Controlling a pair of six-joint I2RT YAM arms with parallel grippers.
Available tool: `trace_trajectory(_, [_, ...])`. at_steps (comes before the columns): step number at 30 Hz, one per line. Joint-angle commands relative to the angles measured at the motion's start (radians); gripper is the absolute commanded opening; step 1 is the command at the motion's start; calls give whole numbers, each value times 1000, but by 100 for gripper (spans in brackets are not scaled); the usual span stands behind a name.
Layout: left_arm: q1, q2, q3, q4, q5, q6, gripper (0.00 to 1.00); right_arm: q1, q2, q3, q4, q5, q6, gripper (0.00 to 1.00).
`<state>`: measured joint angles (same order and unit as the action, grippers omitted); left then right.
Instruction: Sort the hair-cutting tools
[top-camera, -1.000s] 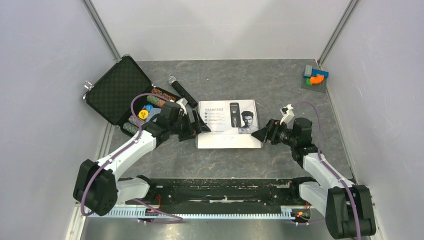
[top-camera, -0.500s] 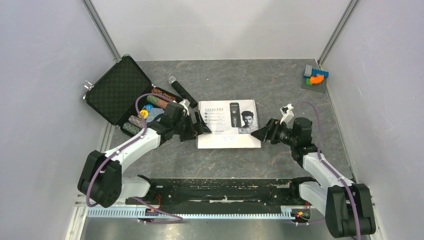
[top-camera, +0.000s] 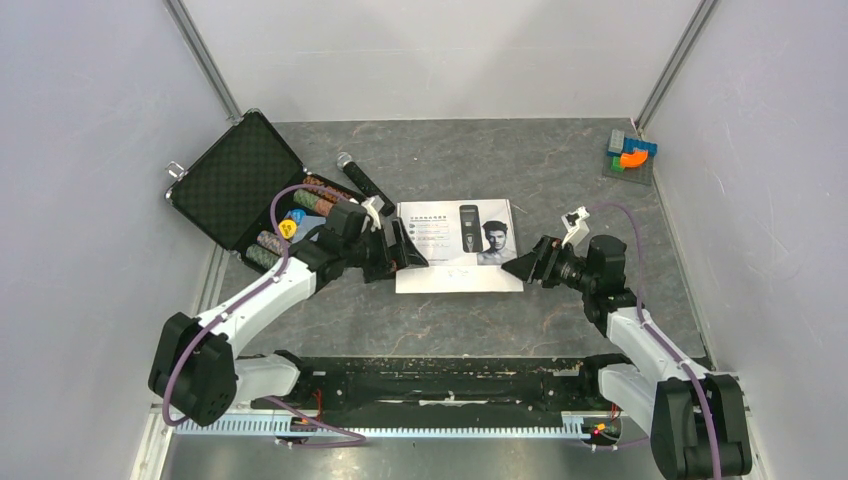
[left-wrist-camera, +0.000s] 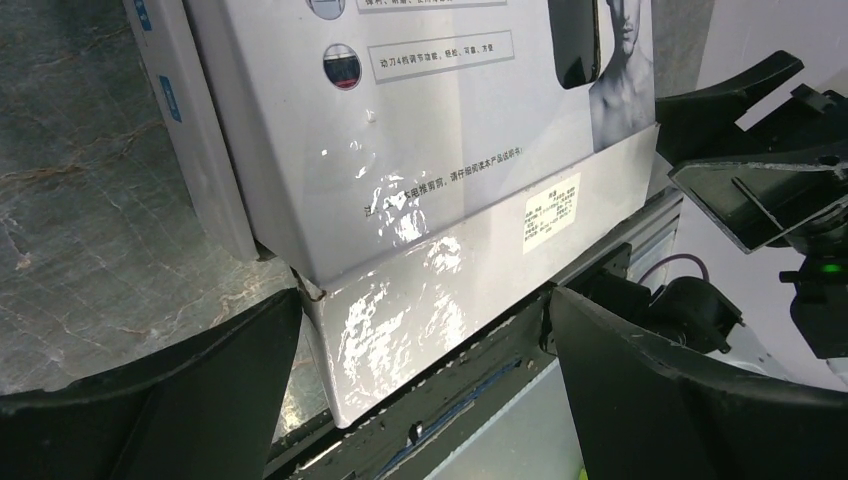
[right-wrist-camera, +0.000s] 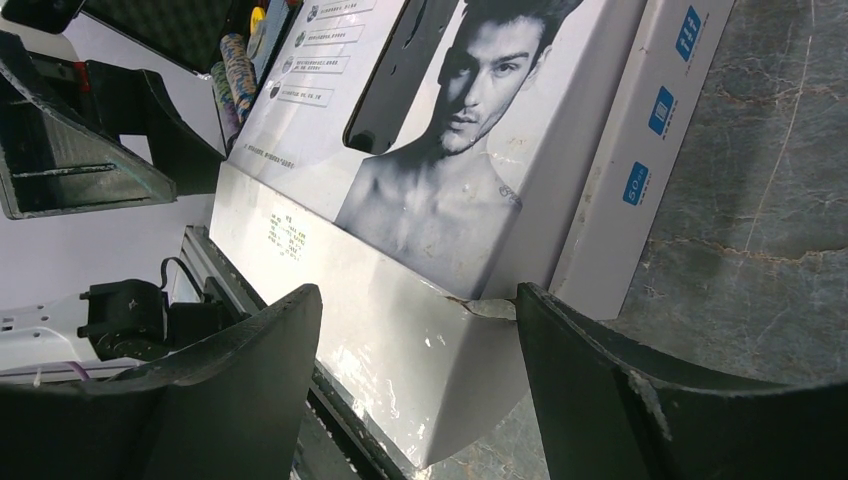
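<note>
Packaging is all that shows of the job: a flat white carton (top-camera: 455, 250) lies at the middle of the grey stone-patterned table (top-camera: 480, 160), its lid printed with a clipper and a man's face, and whether the hair-cutting tools are inside it cannot be told. The carton's front flap (top-camera: 458, 281) juts from its lower edge toward the arm bases. The left gripper (top-camera: 410, 248) sits at the carton's left end with its jaws spread wide; in the left wrist view the flap's lower left corner lies in the gap between the two black fingers (left-wrist-camera: 150, 400), gripped by neither. The right gripper (top-camera: 527, 263) faces it from the carton's right end, jaws also apart and holding nothing, and the right wrist view shows the flap's other corner between its fingers (right-wrist-camera: 640, 400). Crowding the left arm, an open black case (top-camera: 235, 185) at the upper left holds rows of coloured poker chips (top-camera: 315, 200). A black microphone (top-camera: 362, 182) lies slantwise between the case and the carton's upper left corner. Far off at the upper right, small coloured blocks (top-camera: 630, 155) sit on a grey plate against the wall.
</note>
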<state>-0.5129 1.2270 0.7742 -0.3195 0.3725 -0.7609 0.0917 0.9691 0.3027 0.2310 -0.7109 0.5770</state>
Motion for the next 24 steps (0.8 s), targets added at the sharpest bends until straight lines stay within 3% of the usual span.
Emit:
trace_trajectory(1, [-11, -13, 39, 2, 54, -38, 100, 0, -12, 23, 34, -15, 14, 74])
trace_trajectory(16, [-18, -56, 54, -108, -47, 13, 100, 0, 8, -9, 50, -3, 2, 74])
trace_trajectory(24, [-18, -33, 19, -78, -54, 12, 100, 0, 25, -30, 65, 17, -17, 74])
